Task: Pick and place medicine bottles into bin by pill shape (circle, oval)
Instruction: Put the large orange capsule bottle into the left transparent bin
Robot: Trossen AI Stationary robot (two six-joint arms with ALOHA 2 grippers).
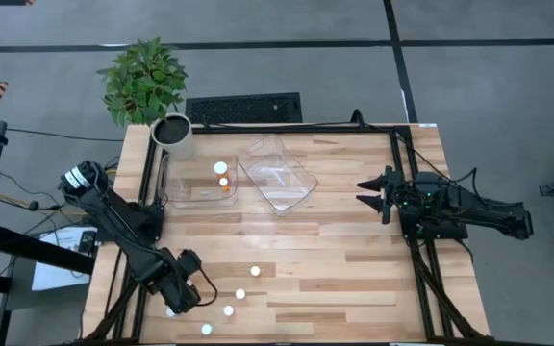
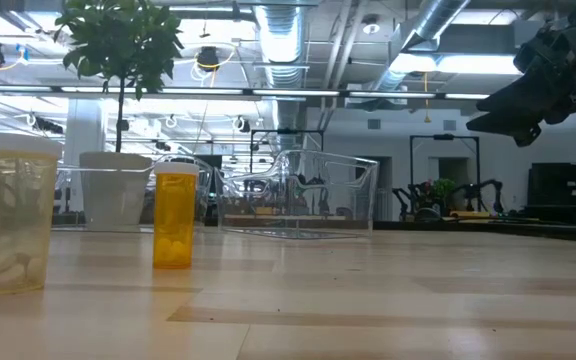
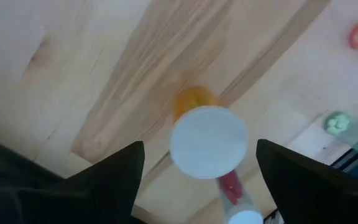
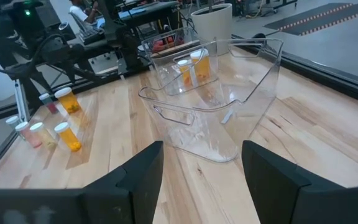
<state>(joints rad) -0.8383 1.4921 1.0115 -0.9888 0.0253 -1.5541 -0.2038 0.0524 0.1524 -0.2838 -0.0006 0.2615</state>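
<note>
So far two bottles [image 1: 223, 174] sit in the left tub [image 1: 167, 183]; the right tub [image 1: 301, 171] looks empty. About five more stand near the bench's [image 1: 354, 269] front-left corner. The left gripper [image 3: 194, 171], fingers spread, hovers over one bottle [image 3: 208, 142] there. The right gripper [image 4: 201, 165], also spread, waits by the right edge.

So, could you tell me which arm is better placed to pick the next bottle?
Left: its open gripper hangs directly over a white-capped bottle; the right gripper waits across the table.
</note>
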